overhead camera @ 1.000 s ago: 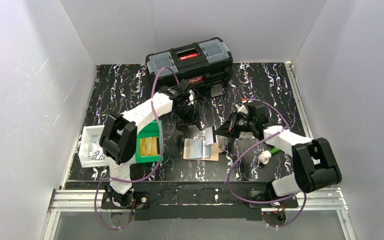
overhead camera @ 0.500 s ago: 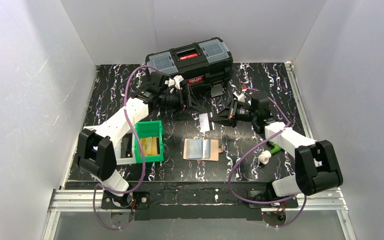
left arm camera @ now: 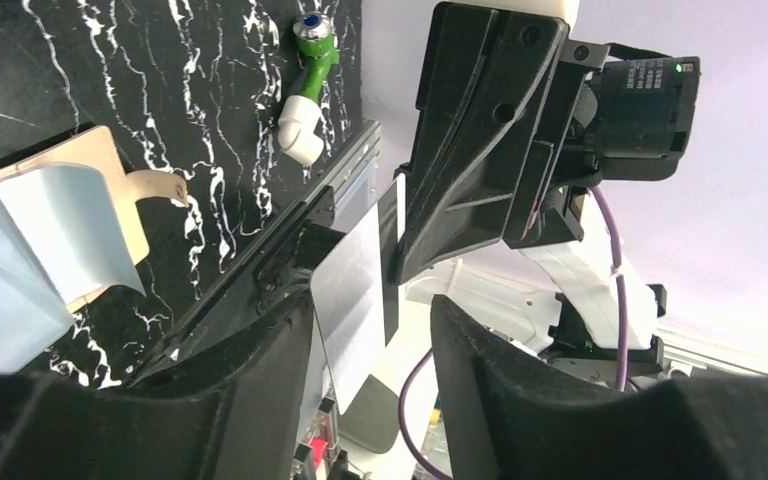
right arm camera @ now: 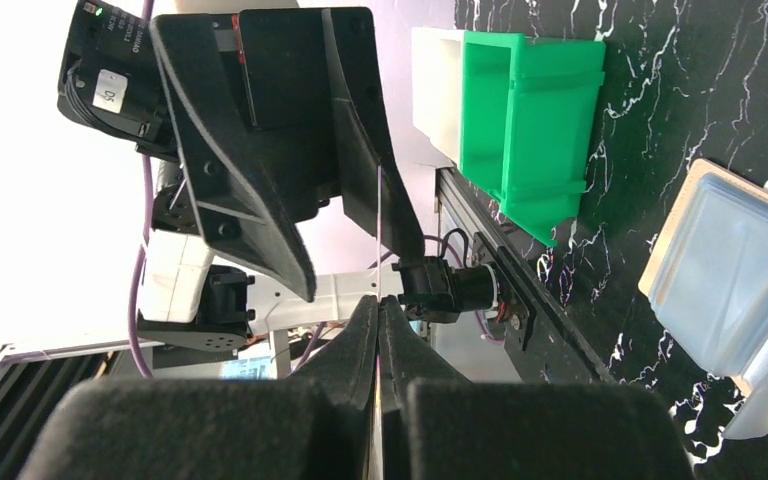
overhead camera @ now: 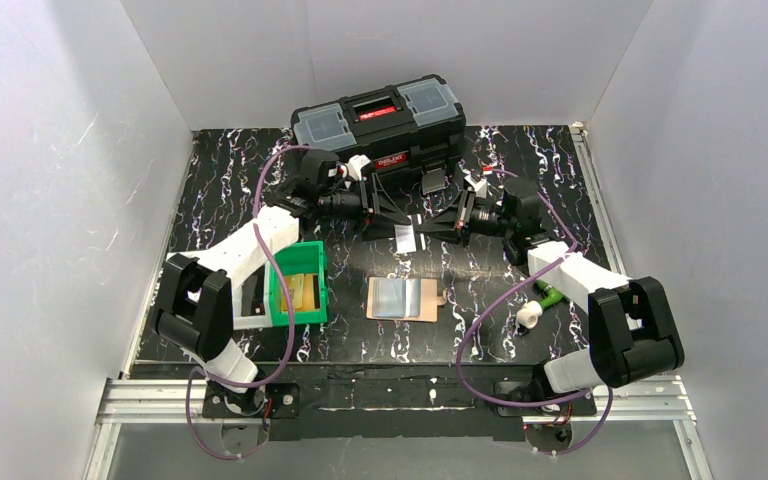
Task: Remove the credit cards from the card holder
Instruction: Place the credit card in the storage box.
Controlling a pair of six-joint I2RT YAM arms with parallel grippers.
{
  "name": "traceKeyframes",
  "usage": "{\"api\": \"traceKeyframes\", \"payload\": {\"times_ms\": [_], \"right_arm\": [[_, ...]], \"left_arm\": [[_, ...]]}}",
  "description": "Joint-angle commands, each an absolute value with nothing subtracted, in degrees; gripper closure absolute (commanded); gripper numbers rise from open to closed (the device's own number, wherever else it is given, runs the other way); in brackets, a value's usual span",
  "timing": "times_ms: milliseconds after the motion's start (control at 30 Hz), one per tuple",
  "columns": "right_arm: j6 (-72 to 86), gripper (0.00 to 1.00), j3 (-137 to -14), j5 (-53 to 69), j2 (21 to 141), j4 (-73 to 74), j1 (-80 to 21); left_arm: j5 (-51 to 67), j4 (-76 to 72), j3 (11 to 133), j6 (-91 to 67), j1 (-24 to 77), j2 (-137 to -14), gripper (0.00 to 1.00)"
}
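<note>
The tan card holder (overhead camera: 428,303) lies open and flat on the table, with clear plastic sleeves on it; both also show in the left wrist view, the holder (left arm camera: 110,165) and the sleeves (left arm camera: 30,260). My right gripper (overhead camera: 430,229) is shut on a greyish credit card (overhead camera: 407,237) and holds it upright in the air in front of the toolbox. In the right wrist view the card (right arm camera: 378,230) is edge-on between the fingers. My left gripper (overhead camera: 390,218) is open, facing the right one. The greyish card (left arm camera: 355,290) stands between its fingers without a visible grip.
A black toolbox (overhead camera: 380,120) stands at the back. A green bin (overhead camera: 298,285) with yellow-tan slabs sits left of the holder, a white tray (right arm camera: 435,80) to the left of it. A green-and-white tool (overhead camera: 538,303) lies on the right.
My right gripper has lifted the greyish card up and back toward the toolbox. My left arm has swung off the table by the holder to face it, and its open fingers now flank the card.
</note>
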State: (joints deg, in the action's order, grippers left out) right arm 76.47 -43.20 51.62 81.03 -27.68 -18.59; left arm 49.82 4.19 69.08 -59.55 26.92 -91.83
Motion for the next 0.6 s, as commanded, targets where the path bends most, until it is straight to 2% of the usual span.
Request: {"api": "traceKeyframes", "payload": {"times_ms": [0,167,200,233,300,333,433,567], "right_arm": [[77.34,0.99,-46.05,52.65,81.54,-31.11,-19.41],[76.66,0.99,-46.05,52.35,81.63,-30.19,-20.08],[76.19,0.99,-46.05,52.25,81.54,-29.54,-20.04],[75.72,0.99,-46.05,52.09,81.27,-28.89,-20.08],[74.40,0.99,-46.20,51.68,80.83,-27.25,-20.13],[73.53,0.93,-46.41,51.47,80.50,-25.96,-20.13],[68.99,0.46,-47.55,49.86,79.23,-19.29,-20.12],[60.81,0.03,-50.01,45.81,76.40,-6.67,-20.13]], "left_arm": [[53.85,-3.49,67.11,-64.53,26.98,-91.31,0.58],[54.30,-4.31,66.47,-65.17,27.07,-91.40,0.81],[54.39,-4.35,66.46,-65.13,27.07,-91.48,0.86],[54.41,-4.20,66.43,-65.13,27.07,-91.40,0.96],[54.14,-3.37,66.50,-64.70,27.13,-91.29,1.00],[53.88,-2.75,66.61,-64.15,27.20,-91.23,1.00],[51.96,2.54,67.88,-60.60,27.18,-90.61,1.00],[45.87,17.19,72.92,-50.28,27.07,-89.72,1.00]]}}
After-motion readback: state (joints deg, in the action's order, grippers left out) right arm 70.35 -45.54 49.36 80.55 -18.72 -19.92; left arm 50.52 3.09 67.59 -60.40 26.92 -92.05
